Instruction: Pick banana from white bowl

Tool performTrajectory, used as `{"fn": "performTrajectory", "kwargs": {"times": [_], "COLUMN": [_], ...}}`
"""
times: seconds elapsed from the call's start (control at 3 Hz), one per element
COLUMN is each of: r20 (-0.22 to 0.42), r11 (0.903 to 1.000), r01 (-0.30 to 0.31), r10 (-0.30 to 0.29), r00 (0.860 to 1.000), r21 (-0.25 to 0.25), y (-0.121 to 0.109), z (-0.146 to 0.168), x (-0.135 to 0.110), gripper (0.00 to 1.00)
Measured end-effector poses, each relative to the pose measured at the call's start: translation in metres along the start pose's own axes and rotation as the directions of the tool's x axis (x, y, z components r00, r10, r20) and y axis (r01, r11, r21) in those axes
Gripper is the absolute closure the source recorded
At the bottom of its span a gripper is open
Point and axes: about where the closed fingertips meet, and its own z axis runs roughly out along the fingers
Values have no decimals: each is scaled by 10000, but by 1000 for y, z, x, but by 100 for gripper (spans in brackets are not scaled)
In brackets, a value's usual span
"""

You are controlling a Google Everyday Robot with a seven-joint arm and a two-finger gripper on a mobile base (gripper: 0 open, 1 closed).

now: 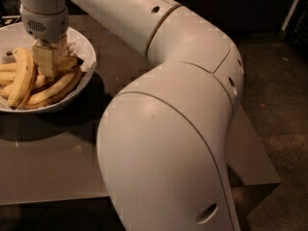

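The white bowl (85,47) stands at the table's back left and holds several yellow bananas. My gripper (48,64) hangs straight down from the wrist into the bowl and sits among the bananas. The banana (21,78), thick and curved, lies just left of the gripper and touches or nearly touches it. A second banana with a dark tip (72,63) sticks out to the right from under the gripper. Slimmer bananas (55,88) lie in front of it. What is directly under the gripper is hidden.
The grey table (53,162) carries the bowl; its front edge and right corner show. My large white arm (163,129) fills the middle and right of the view and hides much of the table. A dark floor (279,95) lies to the right.
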Motion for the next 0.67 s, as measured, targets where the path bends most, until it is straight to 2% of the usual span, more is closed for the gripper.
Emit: {"fn": "performTrajectory", "kwargs": {"times": [0.33,0.67], "r20": [588,1382], "r11": [9989,9946], "r01": [305,719], "r10": [-325,-818], "r00": [9977,9870], "r21": [349,748], "y": [3,11], "z": [-16,-36], "x": [3,8], "gripper": [100,100]}}
